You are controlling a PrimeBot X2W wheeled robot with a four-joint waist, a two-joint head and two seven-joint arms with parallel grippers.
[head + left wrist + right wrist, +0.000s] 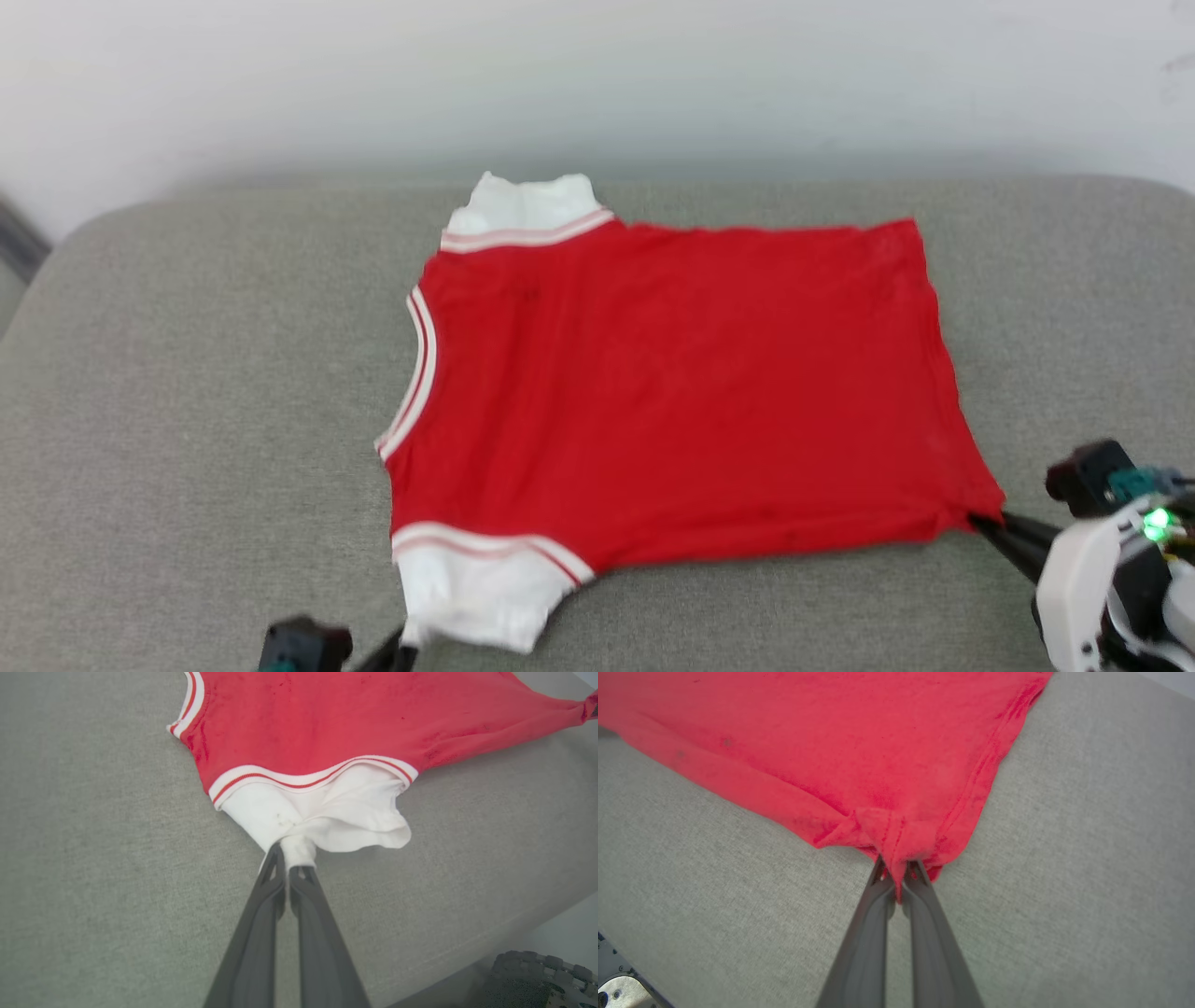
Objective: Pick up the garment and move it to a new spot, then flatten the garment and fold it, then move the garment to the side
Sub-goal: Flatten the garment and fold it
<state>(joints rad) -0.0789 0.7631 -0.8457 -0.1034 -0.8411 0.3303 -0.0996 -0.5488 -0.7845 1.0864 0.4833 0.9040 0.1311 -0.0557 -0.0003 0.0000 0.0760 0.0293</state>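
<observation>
Your red jersey shirt (672,373) lies spread plain side up across the grey cushion (187,420), neckline toward the robot's left, hem toward its right. Your left pincer (286,855) is pressed together on the bunched edge of the near white sleeve (336,812); your right pincer (899,873) pinches the near hem corner, drawn to a point. A pale wall (597,75) rises behind the cushion, and a dark ridged object (537,975) sits below its front edge.
</observation>
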